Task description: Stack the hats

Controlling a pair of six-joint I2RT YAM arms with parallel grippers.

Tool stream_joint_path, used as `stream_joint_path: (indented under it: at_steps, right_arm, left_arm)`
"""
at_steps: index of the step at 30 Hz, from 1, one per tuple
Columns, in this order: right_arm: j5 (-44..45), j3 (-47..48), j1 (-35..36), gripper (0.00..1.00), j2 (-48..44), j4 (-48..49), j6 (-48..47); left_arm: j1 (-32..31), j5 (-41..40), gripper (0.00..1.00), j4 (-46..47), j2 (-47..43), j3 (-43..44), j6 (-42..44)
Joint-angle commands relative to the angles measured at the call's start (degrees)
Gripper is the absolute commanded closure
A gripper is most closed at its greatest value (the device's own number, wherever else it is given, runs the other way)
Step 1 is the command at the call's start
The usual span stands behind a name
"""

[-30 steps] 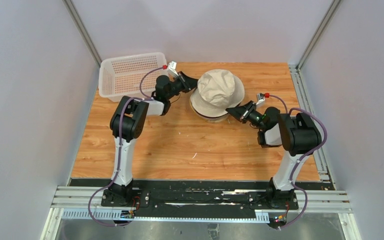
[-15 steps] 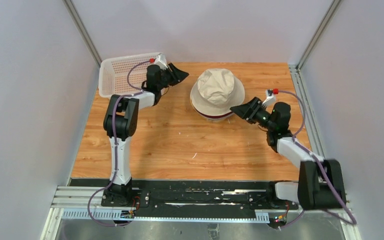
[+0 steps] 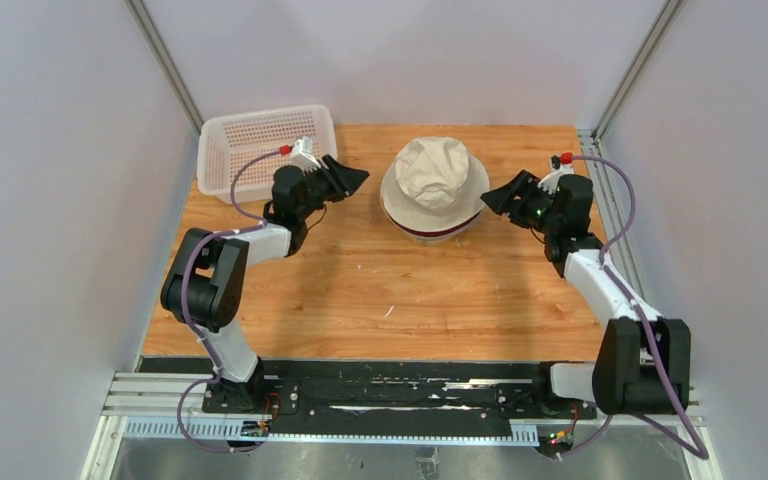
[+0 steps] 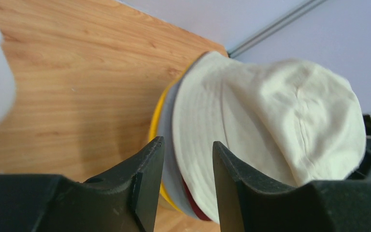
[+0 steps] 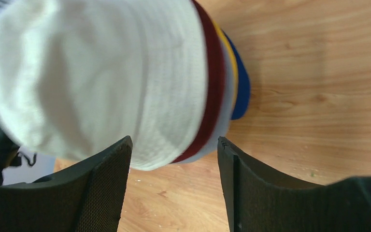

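Left wrist view has the left pincer [image 4: 187, 145] spread and empty, its jaws parted with nothing gripped. Just ahead of its tips, and apart from them, rises the pile of hats. The beige hat [image 4: 270, 121] lies on top. Under its brim peek the edges of the grey hat [image 4: 166, 126], the dark red hat [image 4: 193, 205] and the yellow hat [image 4: 153, 125]. The right pincer [image 5: 174, 142] is likewise spread and holds nothing. Ahead of it the same pile shows one more layer, the navy hat [image 5: 243, 92], lowest of all and next to the bench [image 3: 360, 280]. From above, the pile sits between the two pincers, each near it but clear of it. The white basket [image 3: 260, 140] stands just behind the left pincer.

The stacking looks done, so the danger now lies in leaving. Both sets of tips hang at about brim level, and these brims are floppy. A sweep inward or sideways could catch an edge and drag the layers askew, or peel the beige hat off the top. Only their nesting seems to hold the hats together, and the beige crown is dented rather than seated smooth, so even a light nudge might shift it. A careless pull back by the left arm could also knock the basket.
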Motion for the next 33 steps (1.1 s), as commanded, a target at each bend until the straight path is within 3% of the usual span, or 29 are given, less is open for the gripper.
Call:
stream_joint_path:
  at_steps: [1,11,33]
  right_arm:
    - [-1.6,1.0,-2.6,0.36,4.6,2.7,1.1]
    - [-5.4,2.9,-4.9,0.39,10.1,9.2,3.9]
    - [-9.2,4.8,-7.3,0.41,14.3,14.6,6.9]
  left_arm:
    - [-3.0,-1.9,0.54,9.8,-3.1,-6.4,-1.6]
    - [-4.4,-0.5,0.54,27.0,5.6,-9.7,-8.7]
    - [-4.7,4.9,0.53,38.1,17.9,-5.5,-14.9]
